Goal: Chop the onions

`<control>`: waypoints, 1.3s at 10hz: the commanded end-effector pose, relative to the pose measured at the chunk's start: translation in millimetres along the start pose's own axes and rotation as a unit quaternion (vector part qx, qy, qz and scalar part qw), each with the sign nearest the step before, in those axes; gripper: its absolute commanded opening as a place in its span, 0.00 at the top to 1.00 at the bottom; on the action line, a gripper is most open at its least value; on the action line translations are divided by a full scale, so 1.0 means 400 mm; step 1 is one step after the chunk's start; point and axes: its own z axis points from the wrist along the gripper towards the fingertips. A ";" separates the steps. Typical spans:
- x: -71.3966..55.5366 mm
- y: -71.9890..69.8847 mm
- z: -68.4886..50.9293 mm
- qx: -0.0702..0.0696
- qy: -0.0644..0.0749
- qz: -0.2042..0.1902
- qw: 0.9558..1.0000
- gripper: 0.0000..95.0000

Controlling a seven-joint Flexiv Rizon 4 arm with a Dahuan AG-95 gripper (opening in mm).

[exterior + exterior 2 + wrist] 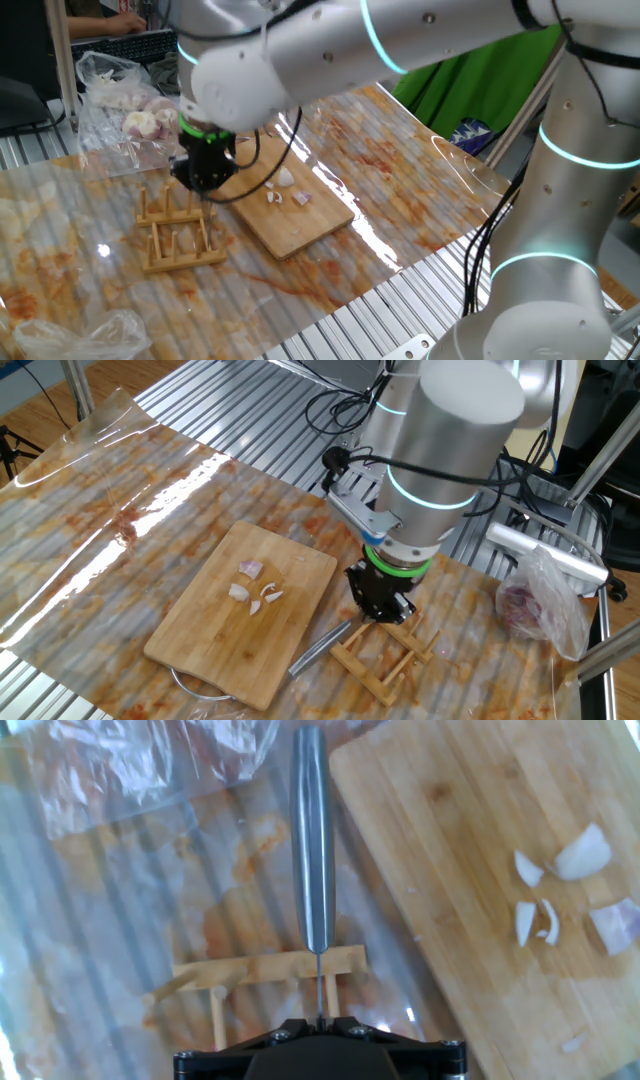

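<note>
Several small white and pale pink onions pieces [285, 181] [250, 569] [583, 852] lie loose on the wooden cutting board [300, 225] [215, 645] [440, 830]. My gripper [205, 186] [379, 610] [320, 1018] hangs just above a small wooden rack [180, 240] [385, 660] [265, 968] beside the board. Its jaws are shut on the thin blade of a knife. The knife's steel handle [320, 648] [313, 840] points away from the hand, past the rack and along the board's edge. The arm hides the knife in one fixed view.
A clear bag of whole pinkish bulbs [130, 110] [540, 605] sits beyond the rack. Crinkled plastic [70, 335] lies at one table corner. A stained transparent sheet [400, 200] [120, 490] covers the ribbed metal table.
</note>
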 end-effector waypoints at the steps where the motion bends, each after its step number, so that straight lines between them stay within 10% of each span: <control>1: -0.018 -0.011 -0.041 -0.015 0.009 0.000 1.000 1.00; 6: -0.090 -0.068 -0.116 -0.013 0.012 -0.042 0.999 1.00; 13: -0.200 -0.204 -0.060 -0.013 -0.005 -0.123 0.992 1.00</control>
